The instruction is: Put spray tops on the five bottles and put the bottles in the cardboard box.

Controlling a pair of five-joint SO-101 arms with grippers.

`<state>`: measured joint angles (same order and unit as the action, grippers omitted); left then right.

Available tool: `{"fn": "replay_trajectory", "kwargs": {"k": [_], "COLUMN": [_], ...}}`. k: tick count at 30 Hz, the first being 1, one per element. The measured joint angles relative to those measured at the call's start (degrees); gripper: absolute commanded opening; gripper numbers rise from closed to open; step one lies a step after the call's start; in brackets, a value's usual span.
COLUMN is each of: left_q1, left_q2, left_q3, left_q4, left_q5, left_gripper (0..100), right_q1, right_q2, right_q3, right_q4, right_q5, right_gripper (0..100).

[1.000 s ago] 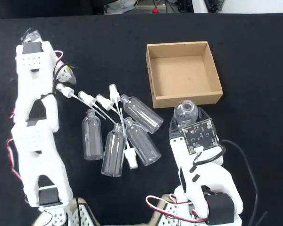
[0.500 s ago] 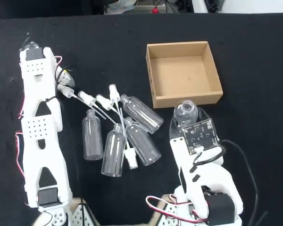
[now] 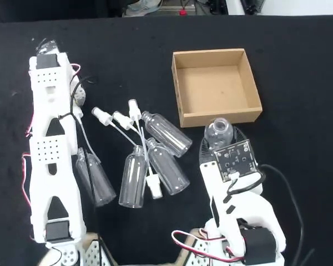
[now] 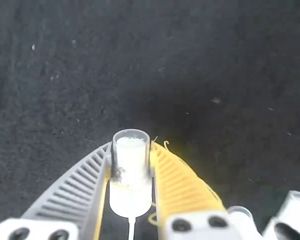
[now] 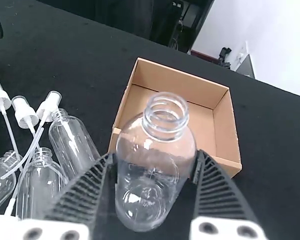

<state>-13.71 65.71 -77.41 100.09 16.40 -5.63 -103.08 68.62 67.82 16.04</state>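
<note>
spray top | tube cut off | bottle half under left arm

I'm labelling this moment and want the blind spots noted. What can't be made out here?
High view: the left arm covers one side of a loose bottle.
High view: the right arm's board hides the lower part of the held bottle.
Left wrist view: the spray top has its tube cut off by the picture's edge.
</note>
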Motion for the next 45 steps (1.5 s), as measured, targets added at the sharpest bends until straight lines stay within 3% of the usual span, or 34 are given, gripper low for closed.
{"fn": "replay_trajectory", "kwargs": {"k": [5, 11, 18, 25, 30, 37, 45], "left_q1": [0.0, 0.0, 3.2, 15.1, 24.8, 37.5, 41.8], "left_q2": [-11.0, -28.0, -48.5, -73.7, -88.0, -94.7, -94.9], "left_q3": [0.0, -0.1, 1.5, 15.4, 23.1, 36.0, 48.5], "left_q4": [0.3, 0.5, 0.7, 0.6, -5.1, -17.4, -25.4], "left_q5": [-1.9, -1.9, -1.9, -1.9, -2.1, -2.2, -7.1], "left_gripper": [3, 3, 3, 4, 4, 4, 3], "right_q1": [-3.4, -13.5, -21.4, -29.4, -30.9, -31.1, -31.3], "right_q2": [0.0, 0.0, 0.0, 0.0, 0.0, 0.0, 0.0], "right_q3": [1.4, 8.2, 8.4, 9.1, 9.2, 9.2, 9.2], "right_q4": [-0.5, -8.9, -16.0, -19.7, -19.6, -18.4, -18.2], "right_q5": [-0.1, -0.3, -6.8, -7.4, -7.4, -7.4, -7.4], "right_gripper": [14.4, 14.4, 14.4, 14.4, 14.4, 14.4, 14.4]}}
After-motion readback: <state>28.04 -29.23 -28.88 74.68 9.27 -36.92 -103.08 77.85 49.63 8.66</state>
